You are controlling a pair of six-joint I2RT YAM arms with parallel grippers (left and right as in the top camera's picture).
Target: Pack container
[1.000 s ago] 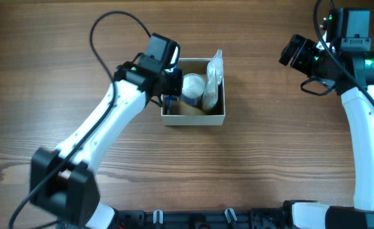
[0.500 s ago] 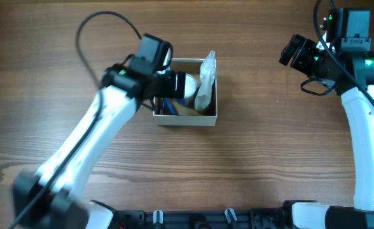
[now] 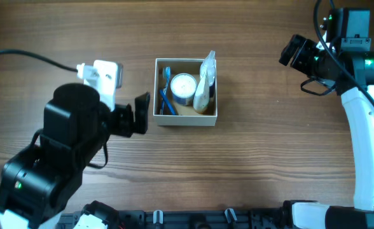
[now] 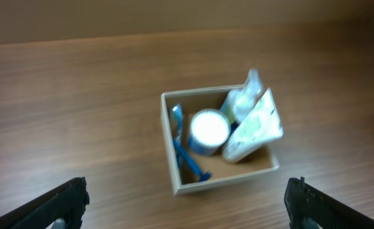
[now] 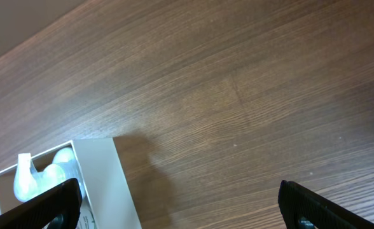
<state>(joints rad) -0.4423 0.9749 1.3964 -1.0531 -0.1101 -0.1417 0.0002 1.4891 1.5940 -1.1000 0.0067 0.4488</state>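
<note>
Wood-grain counter (image 3: pixel 270 159): the container (image 3: pixel 186 120) is seen filled with toothbrush (image 3: pixel 163 95), jar (image 3: pixel 183 86) and pouch (image 3: pixel 205 83). The left end effector (image 3: pixel 138 114) near it and the right end effector (image 3: pixel 290 52) well apart are held agape and empty, packing apparently finished.

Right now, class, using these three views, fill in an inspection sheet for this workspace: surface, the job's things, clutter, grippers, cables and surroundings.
Surface: wooden table, plain brown grain.
Job's things: container upright and open; inside are a blue toothbrush along the left wall, a white-lidded jar in the middle and a clear packet leaning at the right wall, sticking up above the rim.
Clutter: nothing seen.
Grippers: left gripper open, empty, beside the container's left wall, not touching; right gripper open, empty, well off to the right.
Cables: black cable from the left edge to the left arm; black cable looping on the right arm.
Surroundings: black rig frame along the near edge.
</note>
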